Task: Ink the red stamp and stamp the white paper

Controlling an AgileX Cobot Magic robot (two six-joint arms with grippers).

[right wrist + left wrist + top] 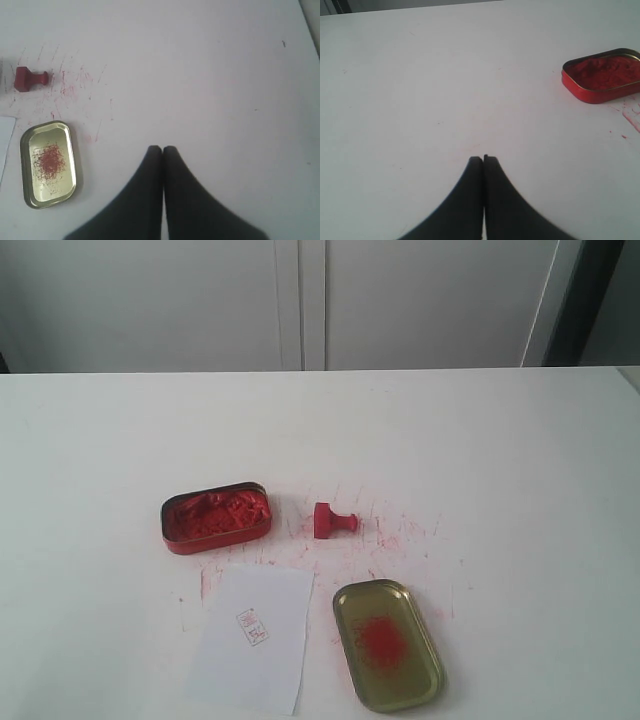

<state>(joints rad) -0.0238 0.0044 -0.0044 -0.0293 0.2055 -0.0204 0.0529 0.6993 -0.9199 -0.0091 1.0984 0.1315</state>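
The red stamp (333, 520) (29, 79) lies on its side on the white table, between the ink tin and the lid. The white paper (254, 636) lies near the front edge and bears a small red oblong imprint; only its edge (6, 135) shows in the right wrist view. The red oval tin of ink paste (216, 516) (604, 74) stands open left of the stamp. My left gripper (483, 159) is shut with nothing in it, well away from the tin. My right gripper (162, 148) is shut and empty, apart from the lid. Neither gripper shows in the exterior view.
The gold oval tin lid (388, 644) (48, 163), smeared red inside, lies right of the paper. Red ink smudges (395, 530) mark the table around the stamp. A white cabinet wall (300, 300) stands behind the table's far edge.
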